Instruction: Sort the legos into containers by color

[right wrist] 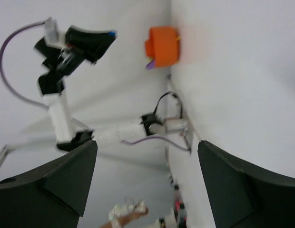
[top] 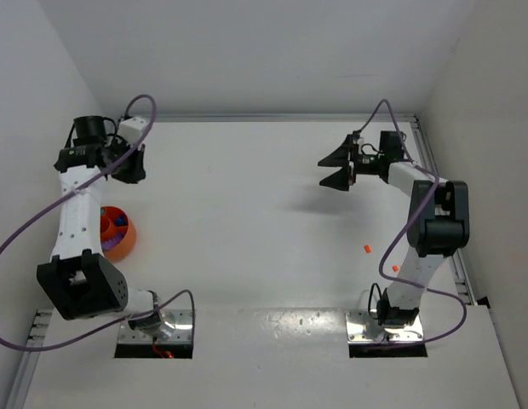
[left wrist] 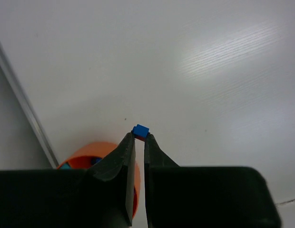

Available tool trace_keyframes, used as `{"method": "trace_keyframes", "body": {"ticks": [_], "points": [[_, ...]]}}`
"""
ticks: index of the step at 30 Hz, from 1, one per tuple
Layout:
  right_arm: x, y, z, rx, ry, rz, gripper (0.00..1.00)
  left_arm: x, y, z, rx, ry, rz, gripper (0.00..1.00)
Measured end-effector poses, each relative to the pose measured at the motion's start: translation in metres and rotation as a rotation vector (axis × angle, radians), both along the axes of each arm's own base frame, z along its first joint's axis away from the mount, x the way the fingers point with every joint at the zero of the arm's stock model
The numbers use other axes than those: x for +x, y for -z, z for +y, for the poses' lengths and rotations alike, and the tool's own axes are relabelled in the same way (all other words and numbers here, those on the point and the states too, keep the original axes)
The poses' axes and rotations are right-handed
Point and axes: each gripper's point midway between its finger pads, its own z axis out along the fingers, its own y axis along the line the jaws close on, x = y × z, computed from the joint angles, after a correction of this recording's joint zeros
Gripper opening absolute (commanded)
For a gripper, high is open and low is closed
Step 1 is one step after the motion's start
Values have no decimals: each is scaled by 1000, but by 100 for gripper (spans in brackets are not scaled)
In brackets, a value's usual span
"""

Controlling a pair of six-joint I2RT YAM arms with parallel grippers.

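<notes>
The left pincer [left wrist: 140, 138] is closed on a tiny blue brick [left wrist: 141, 130], pinched at the very fingertips and held above the bench [top: 247, 221]. The brick is too small to show a long axis. The orange bowl [top: 126, 245] sits near the bench's left edge, toward the near side. From above it lies on the base side of the pincer, partly hidden by the left arm. In the wrist view its rim shows just behind and below the fingers.

So the drop turns on one thing — the brick seems to hang beyond the bowl, not over it, and the pincer would likely need to draw back toward the near edge. Blue pieces show inside the bowl, though I cannot tell which compartment holds them.

The right pincer [top: 335, 167] stands wide open and empty over the far right of the bench. Two loose orange bricks [top: 367, 249] lie nearer that arm.
</notes>
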Motion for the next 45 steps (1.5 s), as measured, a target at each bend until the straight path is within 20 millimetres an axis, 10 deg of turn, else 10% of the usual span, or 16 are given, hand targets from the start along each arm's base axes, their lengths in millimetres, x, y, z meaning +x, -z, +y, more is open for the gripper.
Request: {"method": "trace_keyframes", "body": {"ticks": [5, 18, 45], "points": [[7, 43, -31, -271, 142, 57, 92, -11, 15, 47, 6, -146, 121, 0], [-3, 25, -101, -774, 191, -214, 94, -47, 71, 78, 41, -209, 448, 0], [-14, 38, -123, -826, 187, -176, 95, -61, 113, 125, 191, -267, 625, 30]]}}
